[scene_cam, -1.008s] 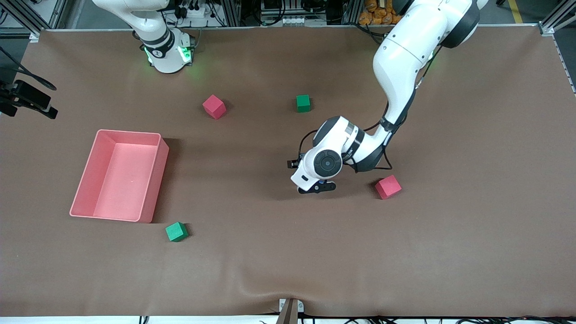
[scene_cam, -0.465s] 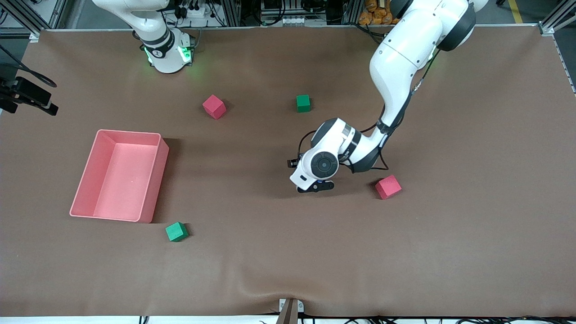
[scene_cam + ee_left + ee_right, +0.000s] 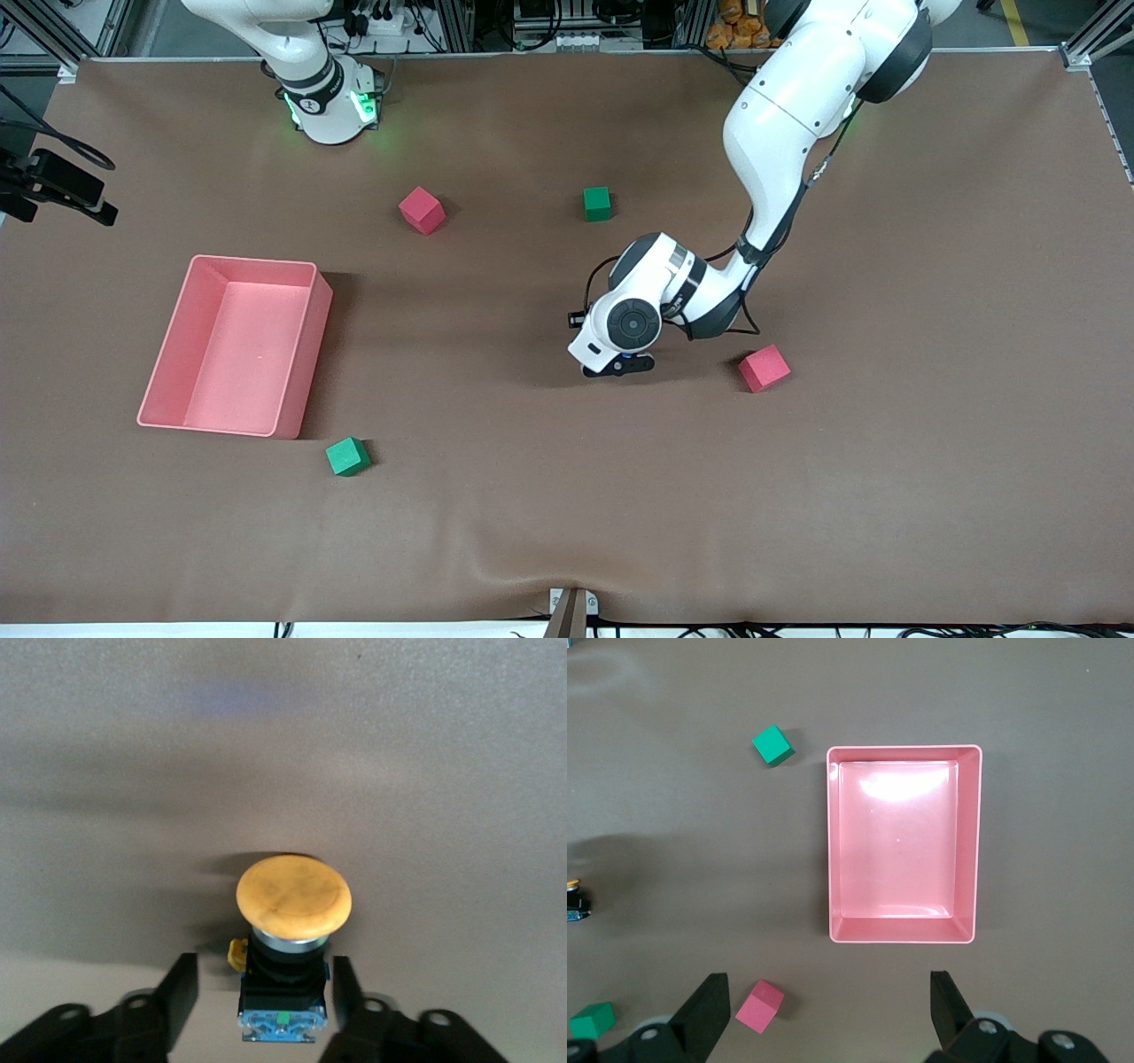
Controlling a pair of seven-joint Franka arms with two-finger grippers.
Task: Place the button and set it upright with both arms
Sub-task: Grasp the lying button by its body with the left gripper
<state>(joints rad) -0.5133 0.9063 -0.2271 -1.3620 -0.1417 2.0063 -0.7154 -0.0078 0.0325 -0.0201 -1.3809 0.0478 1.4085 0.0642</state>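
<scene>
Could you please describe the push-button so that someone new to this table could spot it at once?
Find the left gripper, low over the brown table beside a red cube. Between its jaws lies the push-button: a round orange cap on a short black body with a bluish end, unlike the plain foam cubes.

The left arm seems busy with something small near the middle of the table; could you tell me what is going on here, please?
The left gripper is down at the table, its fingers on either side of the button's black body but not yet pressed against it. The button sits between the two fingers with its orange cap showing. The right gripper waits, open, high above the pink bin, which is empty. Red and green cubes lie scattered around, untouched.
</scene>
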